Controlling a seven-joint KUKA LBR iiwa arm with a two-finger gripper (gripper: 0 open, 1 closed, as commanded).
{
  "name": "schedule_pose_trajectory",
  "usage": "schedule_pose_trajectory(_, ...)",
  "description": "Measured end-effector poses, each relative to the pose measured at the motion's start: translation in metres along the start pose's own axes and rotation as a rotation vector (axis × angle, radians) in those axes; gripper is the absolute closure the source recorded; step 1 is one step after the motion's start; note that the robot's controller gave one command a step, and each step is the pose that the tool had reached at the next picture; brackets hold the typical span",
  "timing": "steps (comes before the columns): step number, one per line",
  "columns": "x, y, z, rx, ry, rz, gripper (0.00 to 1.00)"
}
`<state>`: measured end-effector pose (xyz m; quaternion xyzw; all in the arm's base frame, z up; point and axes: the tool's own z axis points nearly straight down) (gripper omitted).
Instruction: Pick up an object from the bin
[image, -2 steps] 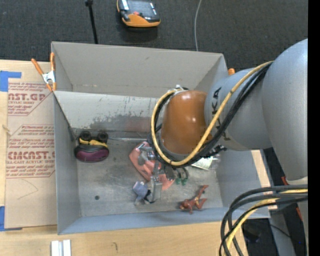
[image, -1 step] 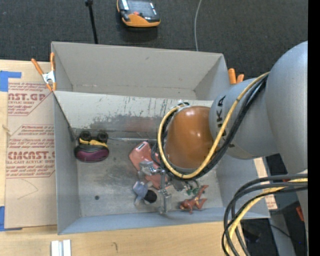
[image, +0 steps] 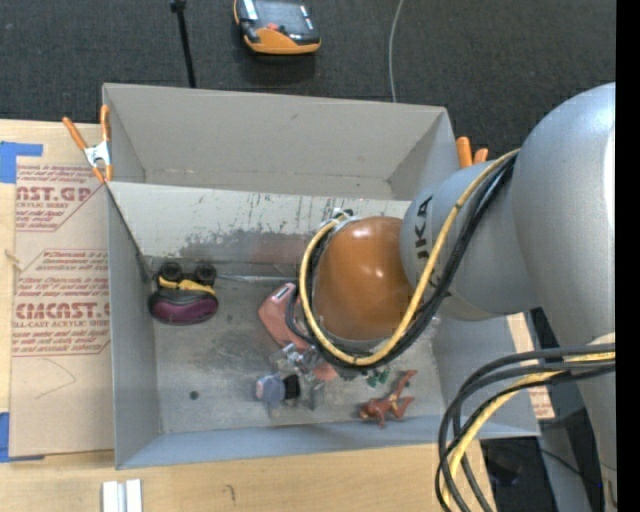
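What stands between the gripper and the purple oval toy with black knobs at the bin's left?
A pink object lies between the gripper and the purple oval toy.

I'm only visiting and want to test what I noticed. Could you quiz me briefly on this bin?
1. True or false: the purple toy with black wheels lies at the bin's left side, apart from the arm.
2. Which thing lies near the bin's lower right corner in the camera view? A) small red-brown figure B) green ball C) yellow cup
3. What colour is the rounded cover on the arm's wrist?
Key: 1 true; 2 A; 3 orange.
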<state>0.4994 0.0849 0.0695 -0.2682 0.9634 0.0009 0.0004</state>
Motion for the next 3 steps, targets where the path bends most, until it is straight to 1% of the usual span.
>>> schedule_pose_trajectory(2, 0.0, 0.0, 0.0, -0.001, 0.0, 0.0, 1.0)
schedule_pose_trajectory(3, 0.009, 0.017, -0.165, 0.004, -0.006, -0.002, 1.0)
